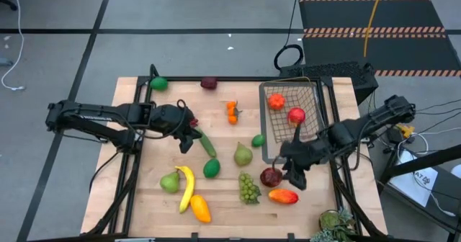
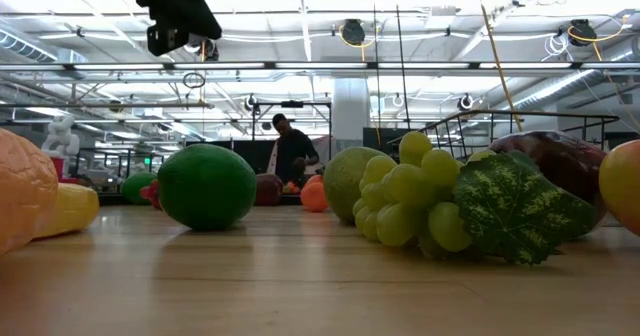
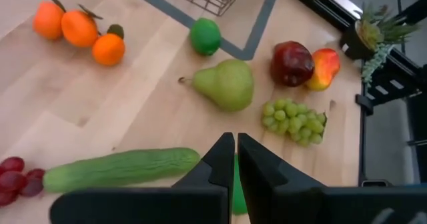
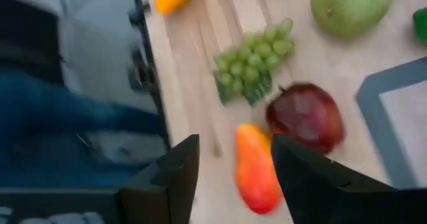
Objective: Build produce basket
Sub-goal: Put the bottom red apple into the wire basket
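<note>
Now the right gripper [image 1: 291,174] hangs open above the mango [image 1: 283,196], near the table's right edge, below the basket [image 1: 292,119]; closing off-centre could roll it away. Left gripper [image 1: 189,137] is closed, empty.

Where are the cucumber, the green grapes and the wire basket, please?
cucumber [image 3: 120,169]: left wrist view, middle of its body.
green grapes [image 1: 249,189]: high view, centre of the bunch.
wire basket [image 1: 307,98]: high view, bare mesh floor.
</note>
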### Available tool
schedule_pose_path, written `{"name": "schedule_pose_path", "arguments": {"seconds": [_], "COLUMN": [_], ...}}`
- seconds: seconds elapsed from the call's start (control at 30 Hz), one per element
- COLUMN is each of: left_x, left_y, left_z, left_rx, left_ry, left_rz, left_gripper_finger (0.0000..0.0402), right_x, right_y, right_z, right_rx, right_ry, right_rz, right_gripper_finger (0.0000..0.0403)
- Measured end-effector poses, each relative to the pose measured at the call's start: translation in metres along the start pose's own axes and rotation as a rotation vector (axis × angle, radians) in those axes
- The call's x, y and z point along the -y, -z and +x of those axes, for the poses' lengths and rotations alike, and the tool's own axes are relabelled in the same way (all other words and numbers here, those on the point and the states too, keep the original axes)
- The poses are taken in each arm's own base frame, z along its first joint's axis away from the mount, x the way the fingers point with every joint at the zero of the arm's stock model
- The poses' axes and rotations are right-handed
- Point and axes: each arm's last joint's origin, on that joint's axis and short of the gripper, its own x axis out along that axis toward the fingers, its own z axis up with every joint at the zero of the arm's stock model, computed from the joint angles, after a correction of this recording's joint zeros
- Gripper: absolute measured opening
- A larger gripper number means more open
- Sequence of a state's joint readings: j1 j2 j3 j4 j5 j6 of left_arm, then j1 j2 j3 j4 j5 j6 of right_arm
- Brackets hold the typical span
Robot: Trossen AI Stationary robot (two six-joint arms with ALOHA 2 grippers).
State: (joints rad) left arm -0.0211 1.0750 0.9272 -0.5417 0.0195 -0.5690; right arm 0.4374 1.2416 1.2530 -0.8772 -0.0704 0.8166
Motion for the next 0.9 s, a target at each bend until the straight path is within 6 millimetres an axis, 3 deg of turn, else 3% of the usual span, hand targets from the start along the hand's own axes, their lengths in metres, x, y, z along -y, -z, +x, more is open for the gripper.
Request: {"name": "schedule_pose_path", "arguments": {"seconds": [0.23,0.47,0.73,0.9], "left_x": [0.017,0.044,0.063,0.066], "left_y": [0.009,0.016,0.027,0.033], "left_z": [0.002,0.004,0.018,0.037], "left_rx": [0.011,0.109,0.133,0.093], "left_ry": [0.013,0.058,0.065,0.045], "left_rz": [-0.088,-0.057,-0.109,-0.143], "left_gripper_finger": [0.0021,0.0021,0.0021,0.0021], "right_x": [-0.002,0.013,0.017,0.027], "right_y": [0.014,0.026,0.035,0.043], "right_z": [0.012,0.037,0.065,0.072], "right_rx": [-0.013,-0.022,0.035,0.034], "right_ry": [0.132,0.179,-0.047,-0.001], "right_rz": [-0.292,-0.428,-0.626,-0.651], "right_gripper_finger": [0.0249,0.0306,0.0320,0.0320]}}
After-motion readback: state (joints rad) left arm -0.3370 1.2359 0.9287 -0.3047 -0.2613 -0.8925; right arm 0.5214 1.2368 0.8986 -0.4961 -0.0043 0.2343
